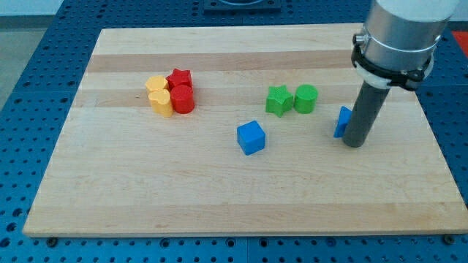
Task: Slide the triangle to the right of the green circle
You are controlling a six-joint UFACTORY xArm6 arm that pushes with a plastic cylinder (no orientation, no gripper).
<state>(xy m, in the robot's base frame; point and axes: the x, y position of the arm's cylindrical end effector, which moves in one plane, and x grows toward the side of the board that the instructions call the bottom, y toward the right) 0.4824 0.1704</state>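
The blue triangle (342, 121) lies right of centre on the board, partly hidden behind the rod. The green circle (306, 98) stands to its upper left, with a small gap between them. A green star (278, 101) touches the circle's left side. My tip (354, 144) rests on the board right against the triangle's right side, slightly below it.
A blue cube (251, 137) sits near the board's middle. At the view's left a cluster holds a yellow heart (155, 85), a yellow block (162, 102), a red star (180, 77) and a red cylinder (183, 99). The wooden board (219, 204) lies on a blue perforated table.
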